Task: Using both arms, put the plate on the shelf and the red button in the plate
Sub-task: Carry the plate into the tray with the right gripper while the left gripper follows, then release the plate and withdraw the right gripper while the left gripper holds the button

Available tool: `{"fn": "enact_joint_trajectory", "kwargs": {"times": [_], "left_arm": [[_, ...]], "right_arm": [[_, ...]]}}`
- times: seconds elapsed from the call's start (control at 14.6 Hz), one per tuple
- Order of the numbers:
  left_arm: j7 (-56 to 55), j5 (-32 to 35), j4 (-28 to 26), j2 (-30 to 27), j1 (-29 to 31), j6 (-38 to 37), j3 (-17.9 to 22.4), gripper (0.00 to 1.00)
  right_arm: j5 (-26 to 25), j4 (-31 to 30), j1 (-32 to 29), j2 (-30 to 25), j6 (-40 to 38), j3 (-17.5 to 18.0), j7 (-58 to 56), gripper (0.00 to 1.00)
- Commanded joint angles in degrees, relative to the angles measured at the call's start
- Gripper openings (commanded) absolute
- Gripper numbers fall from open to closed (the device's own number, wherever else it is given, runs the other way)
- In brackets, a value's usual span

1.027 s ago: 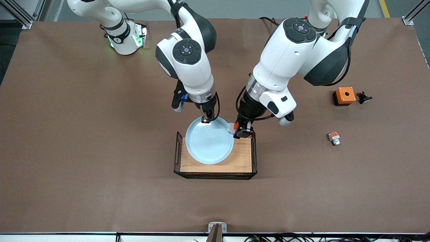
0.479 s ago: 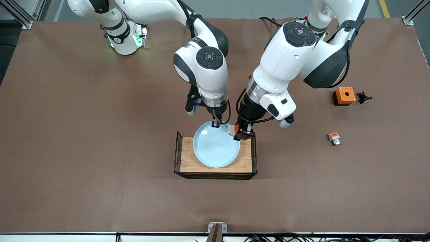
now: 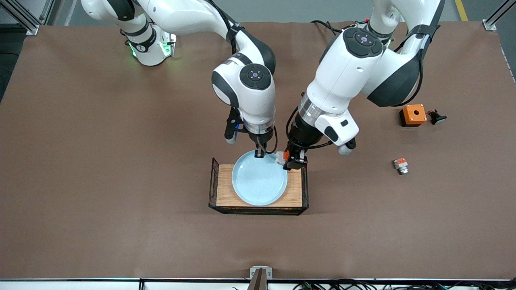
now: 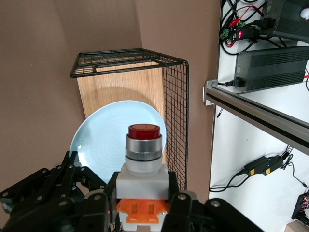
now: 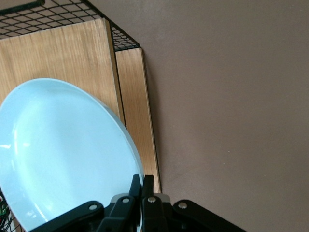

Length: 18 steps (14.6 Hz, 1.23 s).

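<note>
The pale blue plate point(image 3: 259, 178) is in the wooden tray point(image 3: 223, 194), which has black wire walls. My right gripper point(image 3: 259, 154) is shut on the plate's rim, on the side toward the robots. In the right wrist view the fingers point(image 5: 143, 186) pinch the rim, and the plate point(image 5: 63, 154) slants over the tray's wood point(image 5: 63, 53). My left gripper point(image 3: 291, 161) is shut on the red button point(image 3: 281, 158), high above the tray, beside the plate's rim. In the left wrist view the button point(image 4: 143, 152) sits in the gripper point(image 4: 143, 193), red tip toward the plate point(image 4: 104, 140).
An orange box with a hole point(image 3: 413, 114) and a small black part point(image 3: 436, 117) lie toward the left arm's end. An orange-and-white part with a silver tip point(image 3: 400, 165) lies nearer to the front camera than these. The two wrists are close together over the tray.
My right gripper has lowered the plate a little, bringing it over the middle of the tray. My left gripper with the button has barely moved.
</note>
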Motion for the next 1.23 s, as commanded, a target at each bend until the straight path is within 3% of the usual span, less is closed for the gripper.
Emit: {"fn": "enact_joint_trajectory", "kwargs": {"times": [0.0, 0.62, 0.68, 0.75, 1.16], "left_arm": [[-0.41, 1.33, 1.52, 0.71, -0.07, 0.26, 0.06, 0.21], [-0.32, 1.33, 1.52, 1.06, 0.46, 0.44, 0.06, 0.21], [-0.32, 1.42, 1.52, 1.15, 0.46, 0.44, 0.06, 0.21], [-0.32, 1.42, 1.52, 1.33, 0.46, 0.44, 0.06, 0.21], [-0.24, 1.51, 1.43, 1.86, 0.55, 0.53, 0.06, 0.21]], "right_arm": [[-1.63, 3.1, 0.7, 1.89, -0.46, -0.45, 1.71, 0.01], [-2.51, 3.19, 0.7, 2.77, 0.86, -0.54, 1.53, 0.24], [-2.51, 3.19, 0.7, 2.77, 0.95, -0.45, 1.62, 0.53], [-2.51, 3.19, 0.7, 2.77, 1.21, -0.54, 1.71, 0.97], [-2.16, 3.8, 0.09, 2.6, -0.18, 0.16, 1.36, 1.0]]}}
